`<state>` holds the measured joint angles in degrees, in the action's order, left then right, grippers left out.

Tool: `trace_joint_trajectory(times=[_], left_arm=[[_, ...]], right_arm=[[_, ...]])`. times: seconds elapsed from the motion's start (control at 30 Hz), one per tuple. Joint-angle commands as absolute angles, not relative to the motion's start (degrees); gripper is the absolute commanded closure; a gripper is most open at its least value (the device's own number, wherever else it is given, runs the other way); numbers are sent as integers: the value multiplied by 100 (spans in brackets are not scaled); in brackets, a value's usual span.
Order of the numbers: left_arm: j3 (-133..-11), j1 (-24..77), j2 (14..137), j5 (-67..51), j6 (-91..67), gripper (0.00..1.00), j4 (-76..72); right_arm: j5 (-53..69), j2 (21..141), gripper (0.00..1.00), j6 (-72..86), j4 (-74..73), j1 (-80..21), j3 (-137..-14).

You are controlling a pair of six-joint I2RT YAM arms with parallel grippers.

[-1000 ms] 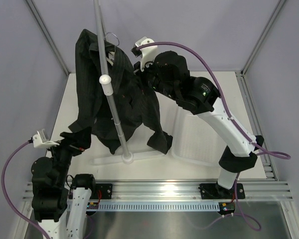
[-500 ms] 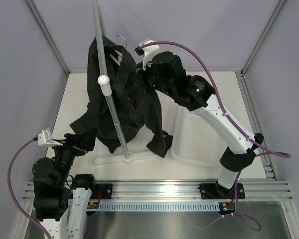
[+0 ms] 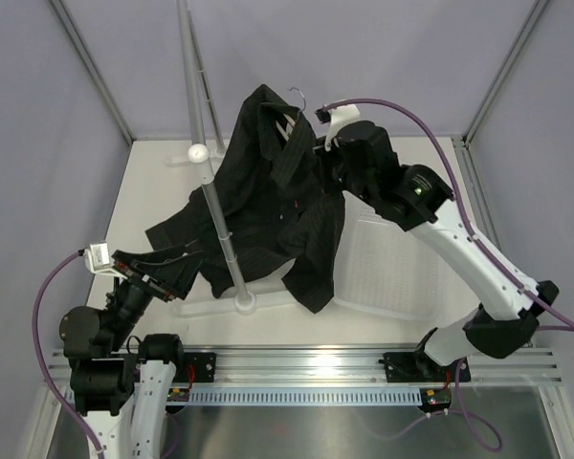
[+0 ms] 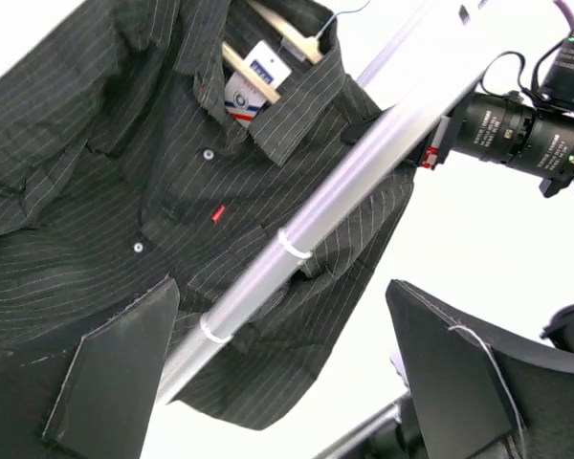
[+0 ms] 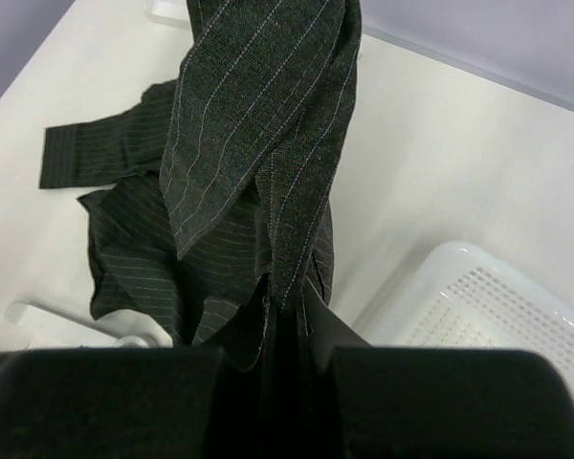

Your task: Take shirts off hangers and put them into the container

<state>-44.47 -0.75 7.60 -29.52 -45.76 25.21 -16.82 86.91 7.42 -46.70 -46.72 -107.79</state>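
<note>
The black pinstriped shirt (image 3: 268,196) hangs in the air on its cream hanger (image 3: 285,122), whose silver hook stands free to the right of the rack pole. My right gripper (image 3: 323,158) is shut on the shirt's cloth near the shoulder; in the right wrist view the cloth (image 5: 258,115) runs straight into the closed gripper (image 5: 287,325). One sleeve trails on the table. My left gripper (image 3: 163,273) is open, raised at the left beside that sleeve. In its own view the open gripper (image 4: 287,382) frames the shirt (image 4: 153,191) and hanger (image 4: 277,29). The container (image 3: 402,277) lies right of the shirt.
The grey rack pole (image 3: 220,220) with its white knob (image 3: 199,153) leans up from a white base (image 3: 220,304), in front of the shirt. It crosses the left wrist view as the pole (image 4: 335,201). The container (image 5: 478,287) shows under the right wrist.
The right gripper has carried the shirt and hanger to the right, taking the hook off the pole. The left gripper has risen and swung toward the trailing sleeve, still open.
</note>
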Motion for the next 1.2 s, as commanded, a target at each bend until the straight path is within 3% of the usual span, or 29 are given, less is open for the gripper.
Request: trace_joint_trajectory(times=[0.0,0.13,0.2,0.3,0.33,0.37,0.67,1.17], left_arm=[[-4237,-53,747,-3682,-4886,8,1777],[-3947,-53,730,-4095,-5343,26,1267],[-3902,-53,721,-4140,-5388,40,1196],[-3885,-53,694,-4184,-5475,71,1116],[-3911,-53,694,-4184,-5510,92,1108],[-3920,-53,694,-4192,-5537,100,1099],[-3322,-53,1071,-4781,-6794,100,-825],[-3744,228,1995,-5203,-6188,100,-905]], right_arm=[[-1942,7964,100,914,-4192,-4649,-10556],[-2074,7489,100,923,-4228,-4649,-10152],[-2170,7260,100,923,-4333,-4649,-10011],[-2364,6988,100,975,-4517,-4649,-9879],[-2451,6918,100,1010,-4561,-4649,-9853],[-2478,6769,100,1037,-4622,-4649,-9774],[-2698,6135,100,1169,-4887,-4649,-9545],[-2461,6258,100,1134,-4747,-4649,-9598]])
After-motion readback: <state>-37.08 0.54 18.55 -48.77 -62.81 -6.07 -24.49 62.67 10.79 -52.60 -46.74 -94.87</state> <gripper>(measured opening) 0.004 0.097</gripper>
